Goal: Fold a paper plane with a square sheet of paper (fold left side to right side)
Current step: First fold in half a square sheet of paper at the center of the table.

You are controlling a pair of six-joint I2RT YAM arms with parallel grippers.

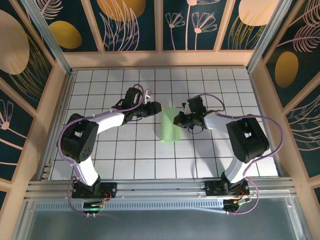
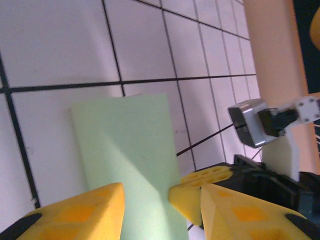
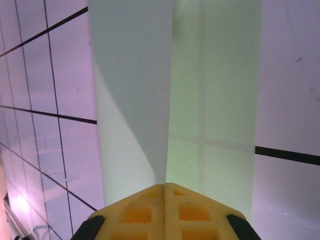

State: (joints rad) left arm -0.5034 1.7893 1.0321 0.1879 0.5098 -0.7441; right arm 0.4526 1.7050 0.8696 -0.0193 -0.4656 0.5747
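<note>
Tiled table (image 1: 115, 150) carrying everything. Pale-green sheet (image 1: 170, 126) lying mid-table as narrow folded strip, long axis running near to far. Sheet sitting between both tools: left gripper (image 1: 156, 107) hovering at its far-left corner, right gripper (image 1: 179, 120) touching its right edge, so right arm being nearer. Right wrist view adding lifted flap (image 3: 130, 100) running into closed fingertips, apparently pinched there. Left wrist view showing left jaws standing apart, straddling strip without clamping.
</note>
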